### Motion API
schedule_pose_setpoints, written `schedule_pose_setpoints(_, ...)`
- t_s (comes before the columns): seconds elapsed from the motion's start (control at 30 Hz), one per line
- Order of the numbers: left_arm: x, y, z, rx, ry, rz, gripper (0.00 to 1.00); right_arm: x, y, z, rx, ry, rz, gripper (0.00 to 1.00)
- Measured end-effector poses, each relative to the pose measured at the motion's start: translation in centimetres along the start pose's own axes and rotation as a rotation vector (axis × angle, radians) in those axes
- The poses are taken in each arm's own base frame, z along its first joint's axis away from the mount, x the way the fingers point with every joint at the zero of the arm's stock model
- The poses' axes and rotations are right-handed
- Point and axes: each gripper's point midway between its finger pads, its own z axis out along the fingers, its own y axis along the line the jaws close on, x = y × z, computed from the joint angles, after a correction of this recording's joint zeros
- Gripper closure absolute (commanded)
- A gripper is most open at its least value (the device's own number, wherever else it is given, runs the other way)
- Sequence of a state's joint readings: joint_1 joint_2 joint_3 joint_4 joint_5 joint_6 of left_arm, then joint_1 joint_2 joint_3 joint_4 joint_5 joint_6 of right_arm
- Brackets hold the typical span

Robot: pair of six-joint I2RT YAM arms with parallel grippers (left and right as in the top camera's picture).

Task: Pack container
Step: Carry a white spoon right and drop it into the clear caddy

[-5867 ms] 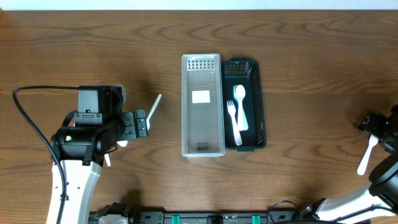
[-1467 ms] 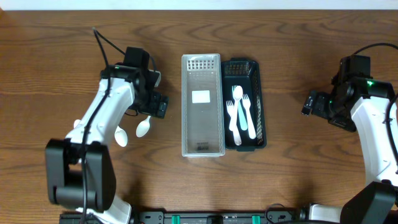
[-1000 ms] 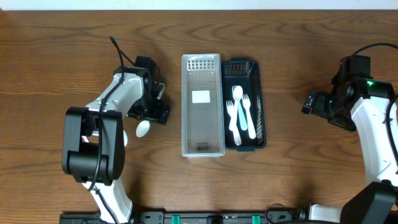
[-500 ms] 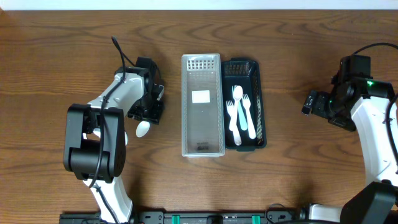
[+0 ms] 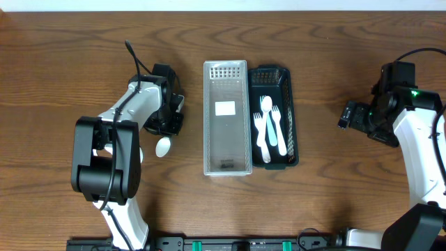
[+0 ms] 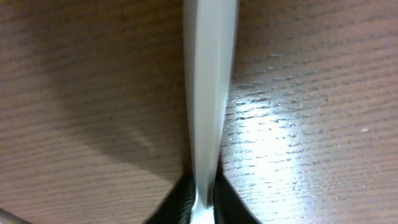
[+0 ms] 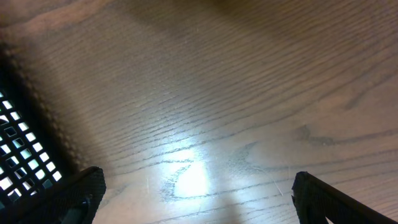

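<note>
A white plastic spoon lies on the table left of the containers, its bowl point(image 5: 162, 146) showing below my left gripper point(image 5: 170, 122). In the left wrist view its handle point(image 6: 208, 93) runs up from between the jaws of the left gripper point(image 6: 203, 202), which are shut on it. The clear long container point(image 5: 226, 160) stands at mid-table. Beside it on the right, the dark basket point(image 5: 293, 115) holds a white spoon point(image 5: 267, 104) and two white forks point(image 5: 278, 136). My right gripper point(image 5: 346, 115) hovers open to the right of the basket, nothing between its fingers point(image 7: 81, 193).
The dark mesh wall of the basket point(image 7: 18, 143) shows at the left edge of the right wrist view. Bare wood lies under the right gripper point(image 7: 199, 199). The left arm's white link point(image 5: 129, 111) stretches over the table left of the spoon.
My left gripper has closed on the spoon's handle, and the spoon's bowl has shifted slightly. The right arm has moved up and across the table.
</note>
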State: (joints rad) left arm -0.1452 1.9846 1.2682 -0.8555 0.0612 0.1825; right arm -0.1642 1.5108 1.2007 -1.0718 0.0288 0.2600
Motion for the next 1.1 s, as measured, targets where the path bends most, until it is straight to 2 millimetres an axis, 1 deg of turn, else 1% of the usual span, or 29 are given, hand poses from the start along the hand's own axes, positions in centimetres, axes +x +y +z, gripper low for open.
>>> schedule_pose_setpoints(0.23, 0.2, -0.1, -0.4, 0.004, 0.001, 0.001, 0.94, 0.0, 0.0, 0.0, 0.0, 0.0, 0.0, 0.01)
schedule_pose_setpoints(0.3, 0.7, -0.2, -1.1, 0.006, 0.013, -0.002, 0.94, 0.0, 0.0, 0.0, 0.0, 0.0, 0.0, 0.01)
schedule_pose_setpoints(0.37, 1.0, -0.3, -2.5, 0.007, 0.008, -0.01, 0.94, 0.0, 0.0, 0.0, 0.0, 0.0, 0.0, 0.01)
schedule_pose_setpoints(0.43, 0.9, -0.5, -5.2, 0.002, -0.034, -0.022, 0.94, 0.0, 0.0, 0.0, 0.0, -0.002, 0.0, 0.01)
schedule_pose_setpoints(0.5, 0.2, -1.0, -8.7, -0.005, -0.122, -0.029, 0.94, -0.1, 0.0, 0.0, -0.001, -0.004, 0.0, 0.01)
schedule_pose_setpoints(0.53, -0.2, -1.4, -10.8, -0.008, -0.184, -0.033, 0.94, -0.1, 0.0, 0.0, -0.001, -0.003, 0.0, 0.01)
schedule_pose_setpoints(0.57, -0.5, -2.1, -13.2, -0.009, -0.261, -0.035, 0.94, -0.1, 0.0, 0.0, -0.001, -0.005, 0.0, 0.01)
schedule_pose_setpoints(0.67, -0.5, -4.6, -18.5, 0.012, -0.434, -0.043, 0.94, -0.2, 0.0, 0.0, -0.001, -0.007, 0.0, 0.01)
schedule_pose_setpoints(0.7, -0.2, -5.8, -20.1, 0.029, -0.486, -0.048, 0.94, -0.2, 0.0, 0.0, -0.002, -0.007, 0.001, 0.01)
schedule_pose_setpoints(0.77, 0.3, -7.8, -21.9, 0.068, -0.548, -0.063, 0.94, -0.2, 0.1, 0.0, -0.002, -0.008, 0.001, 0.01)
schedule_pose_setpoints(0.83, 0.6, -9.4, -22.5, 0.105, -0.567, -0.088, 0.94, -0.2, 0.1, 0.0, -0.002, -0.008, 0.0, 0.01)
schedule_pose_setpoints(0.93, 0.5, -11.6, -22.0, 0.148, -0.548, -0.139, 0.94, -0.2, 0.1, 0.0, -0.002, -0.008, 0.0, 0.01)
schedule_pose_setpoints(0.97, 0.2, -12.6, -21.4, 0.162, -0.535, -0.157, 0.94, -0.2, 0.1, 0.0, -0.002, -0.008, 0.001, 0.01)
schedule_pose_setpoints(1.0, 0.1, -12.9, -21.1, 0.165, -0.527, -0.162, 0.94, -0.2, 0.1, 0.0, -0.002, -0.008, 0.0, 0.01)
schedule_pose_setpoints(1.1, -0.4, -14.7, -18.9, 0.168, -0.469, -0.17, 0.94, -0.2, 0.1, 0.0, -0.003, -0.009, 0.001, 0.01)
